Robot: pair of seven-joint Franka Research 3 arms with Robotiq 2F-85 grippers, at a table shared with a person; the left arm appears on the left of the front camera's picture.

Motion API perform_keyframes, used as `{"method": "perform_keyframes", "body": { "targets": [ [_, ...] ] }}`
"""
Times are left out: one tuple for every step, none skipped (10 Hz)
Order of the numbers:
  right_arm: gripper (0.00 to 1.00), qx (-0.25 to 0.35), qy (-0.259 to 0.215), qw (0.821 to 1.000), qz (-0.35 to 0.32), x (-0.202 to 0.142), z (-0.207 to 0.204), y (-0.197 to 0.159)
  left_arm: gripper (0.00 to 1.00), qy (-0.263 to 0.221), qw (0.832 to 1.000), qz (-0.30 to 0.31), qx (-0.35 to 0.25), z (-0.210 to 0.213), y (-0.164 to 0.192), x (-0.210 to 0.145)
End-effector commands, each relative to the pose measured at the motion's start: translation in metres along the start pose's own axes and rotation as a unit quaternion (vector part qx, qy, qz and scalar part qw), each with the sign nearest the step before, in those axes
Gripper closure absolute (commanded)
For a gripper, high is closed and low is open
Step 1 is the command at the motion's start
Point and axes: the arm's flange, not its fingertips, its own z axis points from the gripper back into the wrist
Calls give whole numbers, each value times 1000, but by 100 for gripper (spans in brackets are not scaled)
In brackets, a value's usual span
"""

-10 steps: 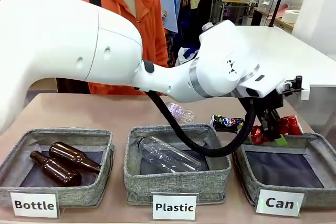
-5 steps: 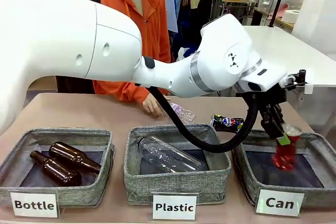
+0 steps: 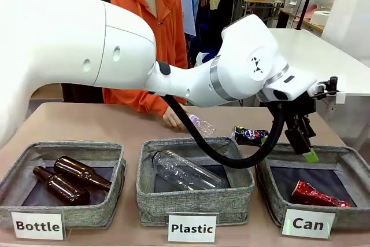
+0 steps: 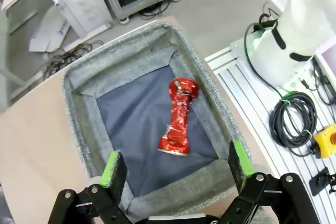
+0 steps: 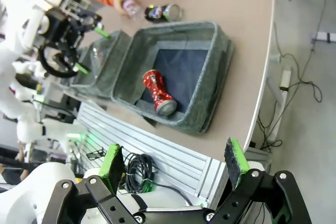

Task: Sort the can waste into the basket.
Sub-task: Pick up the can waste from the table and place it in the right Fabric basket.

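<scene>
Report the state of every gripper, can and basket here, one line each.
left gripper, open, empty, above the Can basket.
right gripper, open, empty.
red can, crushed, lying inside the Can basket.
black can, lying on the table, outside the Can basket.
Plastic basket, holds a clear bottle.
Bottle basket, holds two brown bottles.

The left bin (image 3: 87,215) is signed "Bottle", the middle bin (image 3: 150,206) "Plastic", the right bin (image 3: 270,198) "Can".
</scene>
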Motion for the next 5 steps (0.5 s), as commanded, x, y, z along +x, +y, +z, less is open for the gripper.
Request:
{"method": "perform_keyframes", "body": {
  "targets": [
    [0,5,-8,1000,-11,8,1,3,0,-7,1000,20,-12,6,1,3],
    [0,0,0,1000,0,0,0,0,0,-11,999,35,-13,7,-1,2],
    [0,36,-1,999,5,7,-4,2,0,-15,998,66,-12,15,-6,-2],
    [0,69,1,998,-3,21,-23,10,0,-26,995,98,-9,36,-21,-12],
    [0,74,7,997,1,35,-44,20,0,-44,993,112,-11,51,-35,-18]
  ]
}}
